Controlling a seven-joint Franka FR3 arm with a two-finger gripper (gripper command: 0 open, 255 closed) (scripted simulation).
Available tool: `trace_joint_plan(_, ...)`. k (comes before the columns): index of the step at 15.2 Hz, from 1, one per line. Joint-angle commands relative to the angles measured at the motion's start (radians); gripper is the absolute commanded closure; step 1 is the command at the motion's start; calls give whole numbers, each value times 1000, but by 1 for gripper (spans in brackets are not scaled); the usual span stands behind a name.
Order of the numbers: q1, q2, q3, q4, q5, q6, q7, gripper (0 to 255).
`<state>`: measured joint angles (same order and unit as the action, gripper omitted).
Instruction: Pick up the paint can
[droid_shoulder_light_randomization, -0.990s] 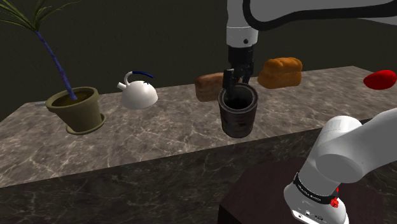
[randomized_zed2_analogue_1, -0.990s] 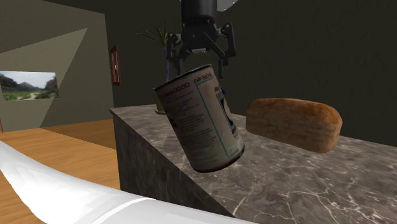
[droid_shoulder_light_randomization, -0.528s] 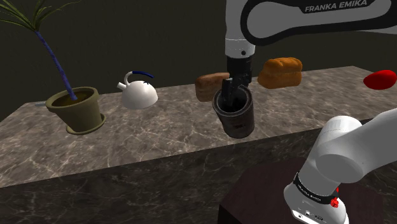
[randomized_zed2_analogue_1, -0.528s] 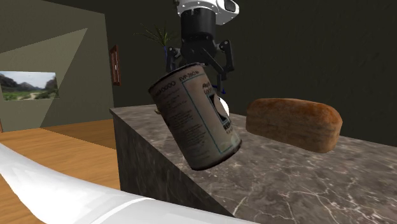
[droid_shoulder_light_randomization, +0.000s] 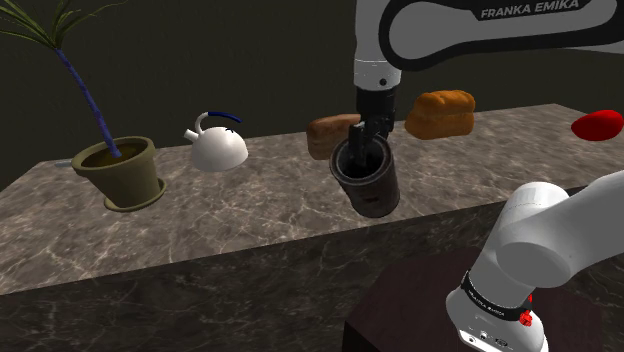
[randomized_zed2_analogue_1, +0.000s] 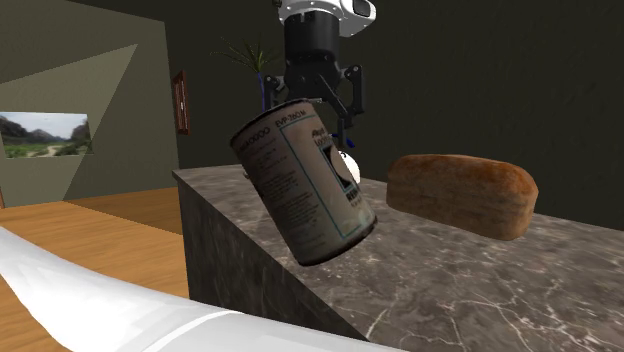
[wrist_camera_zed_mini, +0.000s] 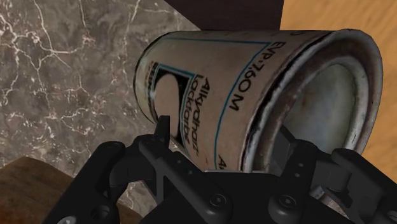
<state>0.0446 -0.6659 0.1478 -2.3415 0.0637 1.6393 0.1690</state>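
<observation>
The paint can (droid_shoulder_light_randomization: 368, 185) is an open, worn cylinder with a pale printed label (randomized_zed2_analogue_1: 305, 180). It rests tilted on the marble counter (droid_shoulder_light_randomization: 230, 215), near the counter's front edge. My gripper (droid_shoulder_light_randomization: 366, 140) comes down from above and is open around the can's rim, one finger outside the wall and one inside. In the wrist view the can (wrist_camera_zed_mini: 254, 95) lies slanted across my gripper (wrist_camera_zed_mini: 226, 143), its open mouth toward the wooden floor side. From the second exterior view my gripper (randomized_zed2_analogue_1: 315, 95) straddles the can's top edge.
On the counter stand a potted plant (droid_shoulder_light_randomization: 120, 170), a white kettle (droid_shoulder_light_randomization: 218, 150), a brown loaf (droid_shoulder_light_randomization: 328, 135) just behind the can, a second loaf (droid_shoulder_light_randomization: 445, 112) and a red object (droid_shoulder_light_randomization: 598, 124). The dark stand (droid_shoulder_light_randomization: 440, 310) sits below the counter's front.
The can has tipped further over, its open top leaning toward the shoulder view's left. The hand shifted slightly that way too. Gripper still open.
</observation>
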Motion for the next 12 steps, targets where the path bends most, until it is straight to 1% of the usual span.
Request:
trace_joint_plan(1,1,5,2,-9,3,-2,0,255)
trace_joint_plan(12,-3,30,-7,148,-6,-134,0,255)
